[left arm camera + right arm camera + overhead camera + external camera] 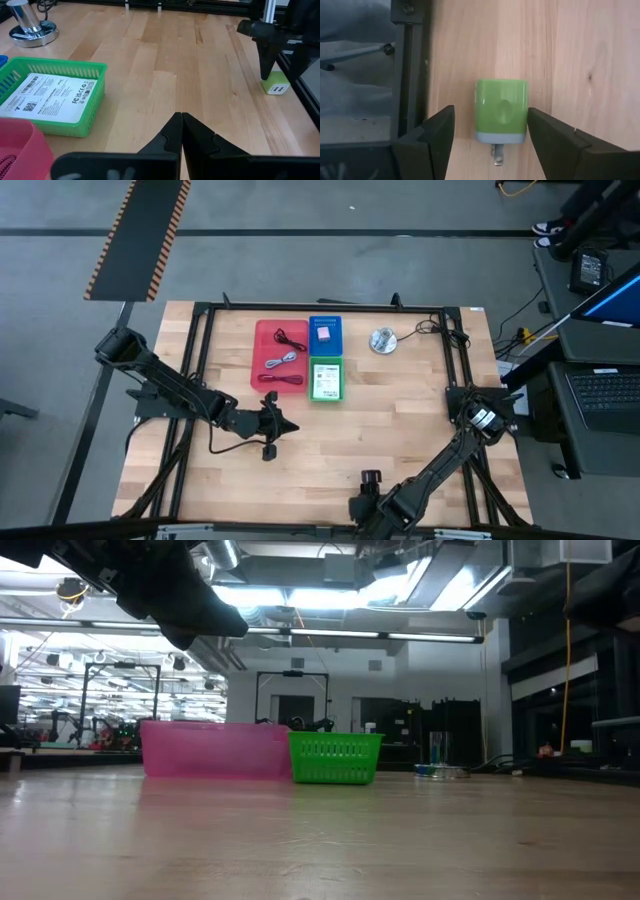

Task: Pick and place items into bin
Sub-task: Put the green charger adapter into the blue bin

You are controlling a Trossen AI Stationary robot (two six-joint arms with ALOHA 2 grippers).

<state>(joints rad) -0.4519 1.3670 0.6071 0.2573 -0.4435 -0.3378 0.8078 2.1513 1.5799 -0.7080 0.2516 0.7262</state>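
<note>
Right claw (490, 135) of mine hangs by the table's near edge, at about six o'clock on the high view, its fingers (436, 131) spread wide to either side of a small green and white plug-in charger (501, 118) that lies flat on the wood, prongs pointing back toward me; neither finger touches it. My left claw (181, 131) hovers near the middle of the butcher-block table (400, 410), at about six o'clock from the bins, with its two dark fingertips pressed together on nothing.

Going down in size: the table sits inside a black frame (200, 330). At twelve o'clock stand three bins side by side. The pink bin (262, 350) is the biggest and holds thin cables, one black (291, 340), one grey-blue (281, 362) and one dark red (283, 380). Touching its right side, the blue bin (325, 335) sits farther back with a small white item in it, and the green basket (95, 95) sits nearer with a white printed card (50, 97) lying flat inside. At two o'clock rests a round silver disc (382, 339) with a cord trailing away.
</note>
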